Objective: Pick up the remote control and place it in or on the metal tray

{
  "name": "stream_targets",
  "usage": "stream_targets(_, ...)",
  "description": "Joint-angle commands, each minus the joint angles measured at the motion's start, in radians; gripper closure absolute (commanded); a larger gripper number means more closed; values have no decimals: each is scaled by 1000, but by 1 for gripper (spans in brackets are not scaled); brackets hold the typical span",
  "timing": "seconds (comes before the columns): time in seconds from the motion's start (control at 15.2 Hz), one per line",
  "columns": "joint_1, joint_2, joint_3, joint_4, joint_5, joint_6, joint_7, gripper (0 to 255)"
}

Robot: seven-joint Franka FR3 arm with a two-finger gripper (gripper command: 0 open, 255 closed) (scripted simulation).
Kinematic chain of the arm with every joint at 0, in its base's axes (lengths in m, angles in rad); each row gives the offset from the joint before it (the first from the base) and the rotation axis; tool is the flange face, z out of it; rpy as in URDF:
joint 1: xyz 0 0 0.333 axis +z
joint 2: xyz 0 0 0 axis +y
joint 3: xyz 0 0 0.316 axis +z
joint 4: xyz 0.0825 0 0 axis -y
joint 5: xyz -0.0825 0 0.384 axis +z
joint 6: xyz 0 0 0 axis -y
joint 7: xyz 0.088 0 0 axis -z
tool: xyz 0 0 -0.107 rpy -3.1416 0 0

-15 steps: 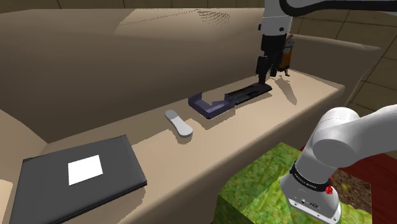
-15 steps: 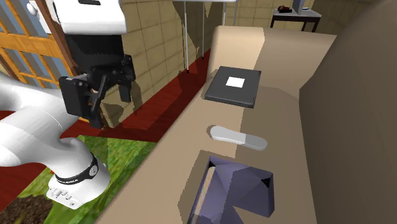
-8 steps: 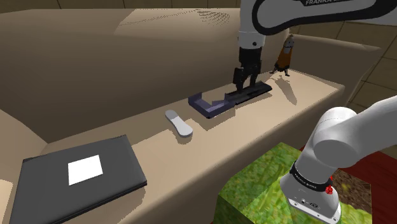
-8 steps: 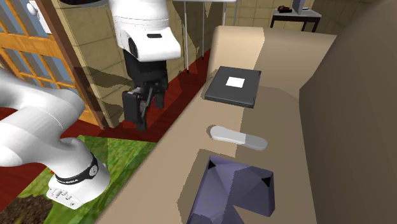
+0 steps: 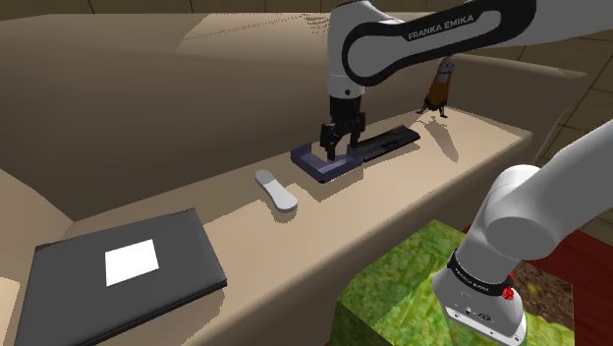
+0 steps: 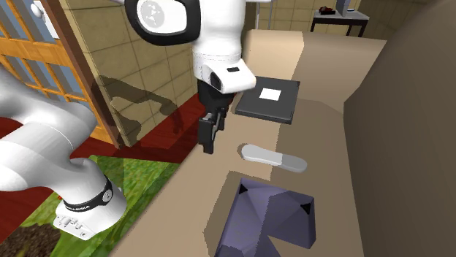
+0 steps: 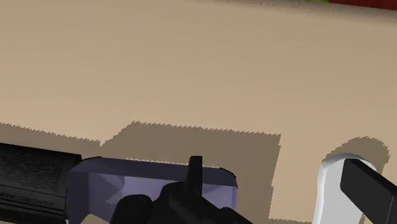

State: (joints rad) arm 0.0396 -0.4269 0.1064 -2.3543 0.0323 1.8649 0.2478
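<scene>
Approach is the step in hand: nothing is grasped yet. Nearest in the shoulder view, a dark book with a white label lies on the beige seat. Beyond it rests the remote control, a pale grey, elongated thing lying flat, apart from both the book and the tray. Further on sits the metal tray, purplish-grey, with a black bar lying against its far end. The gripper hangs well above the seat, toward its front edge, pointing down. Its fingers stand well apart, holding and touching nothing; in the wrist view the remote's end shows just beside one of them. The next move likely calls for sliding sideways until the fingers straddle the remote's narrow width, then descending and closing. Farthest off, a small orange-and-dark figure stands beyond the bar.
</scene>
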Motion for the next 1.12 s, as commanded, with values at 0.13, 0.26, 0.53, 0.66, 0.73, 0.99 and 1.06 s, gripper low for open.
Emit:
stream_targets(0.13,8,132,33,45,1,104,53,0)
stream_targets(0.26,12,202,50,80,-3,146,83,0)
stream_targets(0.53,21,346,78,167,-24,218,144,0)
stream_targets(0.66,28,420,88,218,-40,247,176,0)
stream_targets(0.73,32,457,92,245,-49,259,191,0)
stream_targets(0.99,53,606,102,369,-88,296,252,0)
stream_targets(1.06,58,633,102,394,-96,301,263,0)
